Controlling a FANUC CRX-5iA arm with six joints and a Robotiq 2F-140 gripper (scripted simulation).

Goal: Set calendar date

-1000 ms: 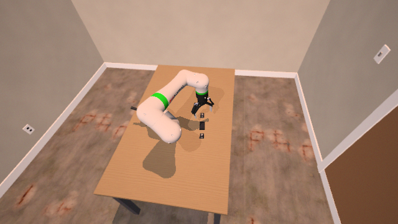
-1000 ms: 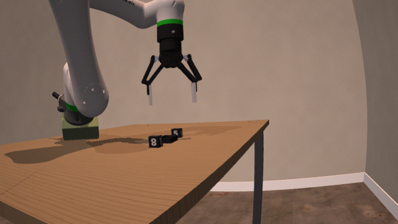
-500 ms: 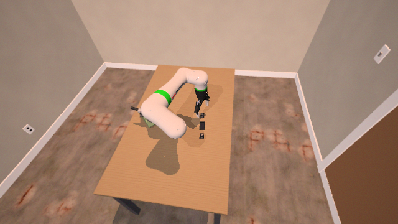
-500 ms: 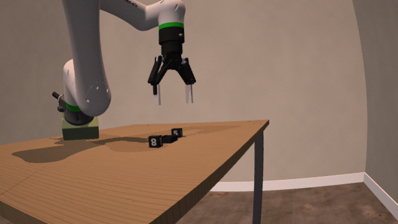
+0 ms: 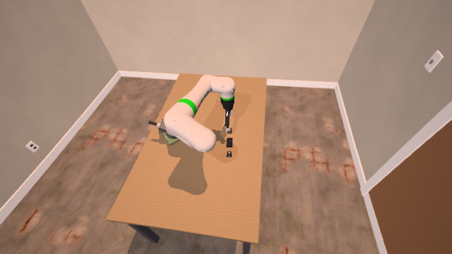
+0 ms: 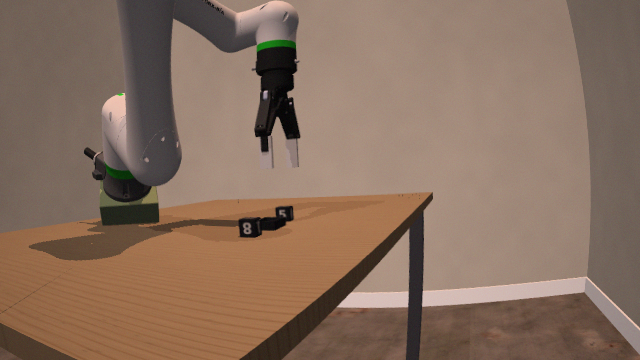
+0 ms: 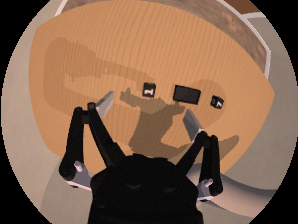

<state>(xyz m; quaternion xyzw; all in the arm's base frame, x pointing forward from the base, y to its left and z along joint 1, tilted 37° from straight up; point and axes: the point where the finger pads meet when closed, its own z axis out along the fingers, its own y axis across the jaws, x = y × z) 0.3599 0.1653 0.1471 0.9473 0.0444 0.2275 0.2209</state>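
On the table (image 6: 150, 280), bare tray (image 6: 272, 223) between both cubes (outside it), beneath the wide-open, unladen gripper (image 6: 279, 159).

In the top view the two cubes (image 5: 229, 154) and the tray (image 5: 229, 142) are too small to read — no digit can be made out. In the wrist view the gripper's black body (image 7: 143, 209) hides the table (image 7: 80, 30) at 6 o'clock — the cube faces (image 7: 149, 88) are blurred.
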